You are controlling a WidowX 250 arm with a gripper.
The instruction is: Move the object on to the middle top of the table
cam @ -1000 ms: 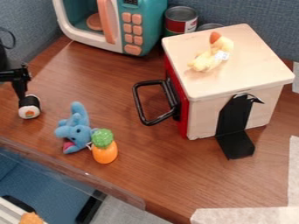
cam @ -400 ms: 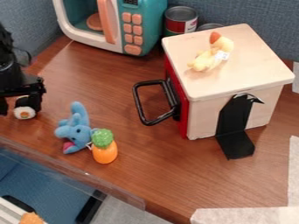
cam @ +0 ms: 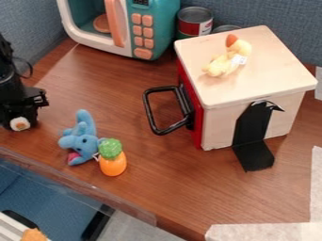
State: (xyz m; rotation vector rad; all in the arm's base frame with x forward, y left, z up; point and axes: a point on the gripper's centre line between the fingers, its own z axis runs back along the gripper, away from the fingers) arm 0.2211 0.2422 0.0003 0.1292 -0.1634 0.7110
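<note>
- Black end effector (cam: 20, 119): positioned at the sushi roll (cam: 20, 124), presumably for lifting; I could not tell whether it was clamped.
- Sushi roll: desk's (cam: 157, 174) left side, still needing carriage to middle top.

Blk arm (cam: 7, 54), rounded seg. (cam: 9, 85), thin looped cable (cam: 31, 68)

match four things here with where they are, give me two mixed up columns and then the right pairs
Things:
1. yellow plush toy
2. toy pineapple
3. sushi toy
4. red and silver can

Places:
A. at the end effector
B. beside the toy microwave
C. on top of the wooden box
D. beside the blue plush toy

Pairs: 1-C, 2-D, 3-A, 4-B
</note>
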